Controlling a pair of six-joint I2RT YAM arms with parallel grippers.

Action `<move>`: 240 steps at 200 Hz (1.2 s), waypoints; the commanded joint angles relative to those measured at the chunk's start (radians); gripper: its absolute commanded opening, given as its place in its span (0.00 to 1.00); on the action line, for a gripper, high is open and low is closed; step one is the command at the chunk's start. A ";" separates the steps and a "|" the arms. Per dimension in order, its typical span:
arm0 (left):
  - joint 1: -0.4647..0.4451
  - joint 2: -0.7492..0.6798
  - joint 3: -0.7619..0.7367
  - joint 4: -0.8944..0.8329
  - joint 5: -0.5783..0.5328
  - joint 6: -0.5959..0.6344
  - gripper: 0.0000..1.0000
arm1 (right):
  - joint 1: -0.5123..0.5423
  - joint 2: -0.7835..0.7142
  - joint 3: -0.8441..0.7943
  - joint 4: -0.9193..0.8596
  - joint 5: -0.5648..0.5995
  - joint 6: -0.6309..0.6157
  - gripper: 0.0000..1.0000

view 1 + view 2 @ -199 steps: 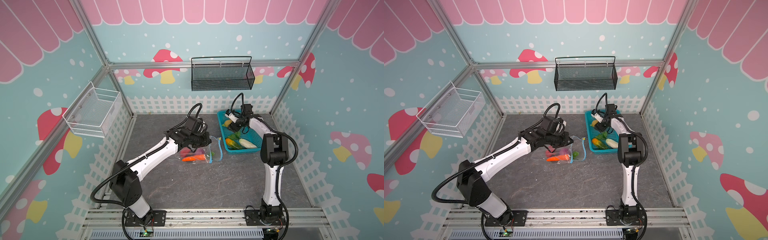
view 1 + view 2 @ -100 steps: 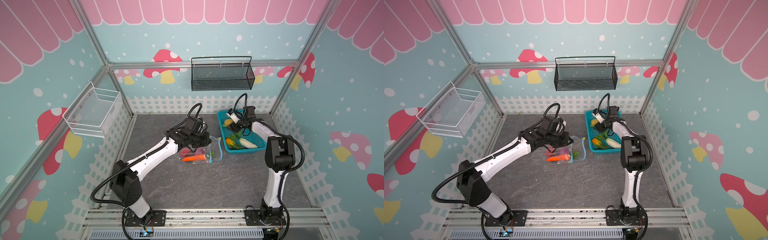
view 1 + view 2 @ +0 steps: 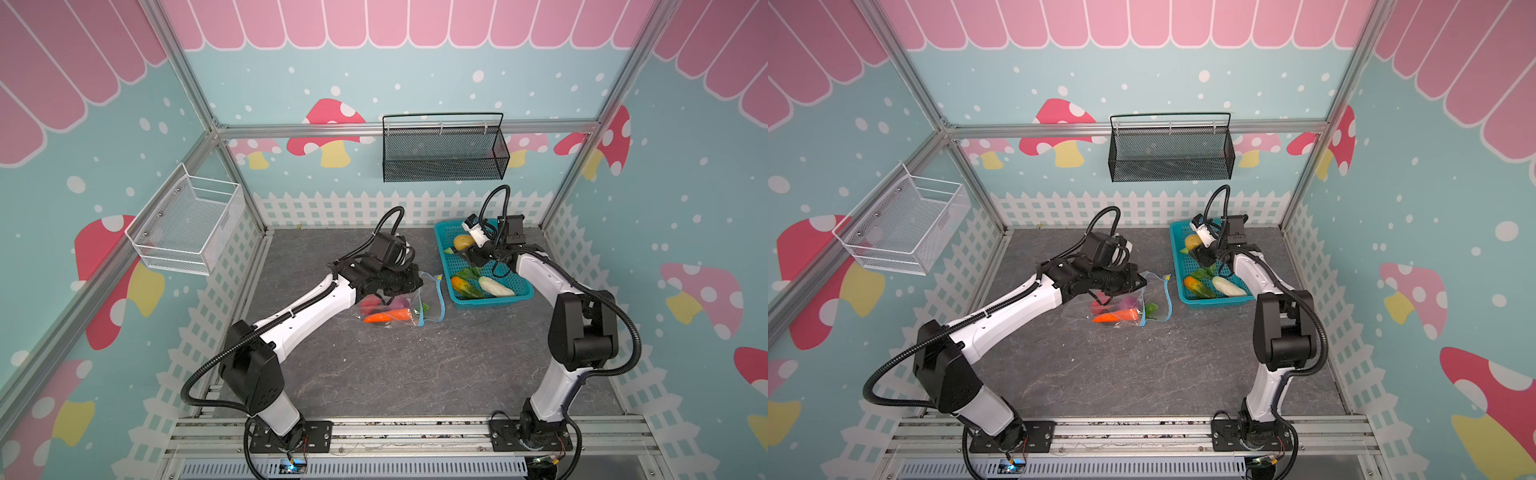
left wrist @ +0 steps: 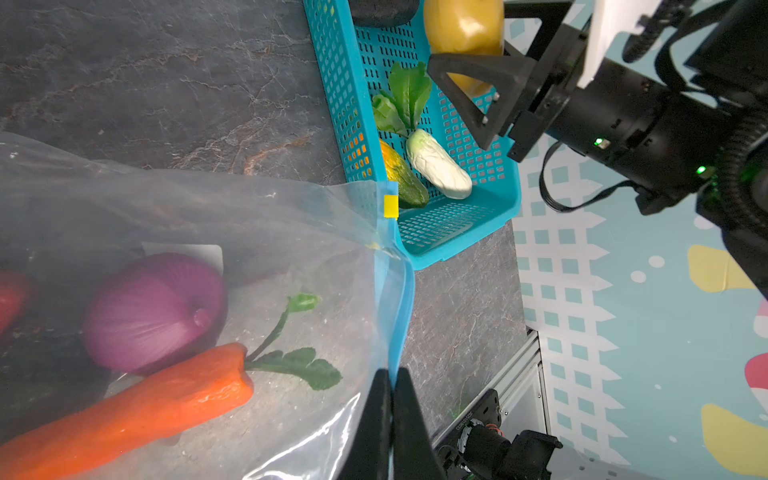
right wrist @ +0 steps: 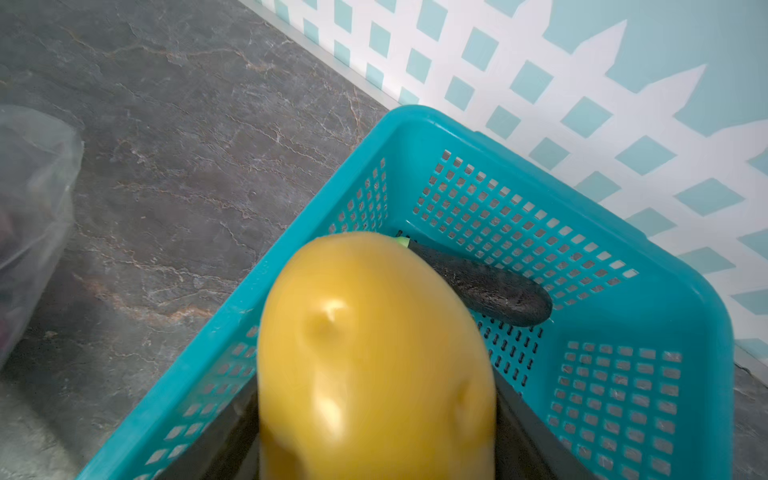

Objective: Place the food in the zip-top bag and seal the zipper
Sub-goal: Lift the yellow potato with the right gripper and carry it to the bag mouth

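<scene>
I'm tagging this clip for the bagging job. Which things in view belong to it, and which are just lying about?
In the job: zip-top bag, zipper, carrot and onion inside it, yellow piece in the right gripper, white radish in the turquoise basket, left gripper pinching the bag's edge.
Lying about: black mesh basket on the back wall, white wire basket on the side wall.
</scene>
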 commanded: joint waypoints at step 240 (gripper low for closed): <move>-0.004 -0.047 0.022 0.005 -0.012 -0.002 0.00 | 0.352 -0.565 -0.567 0.149 -0.139 0.309 0.52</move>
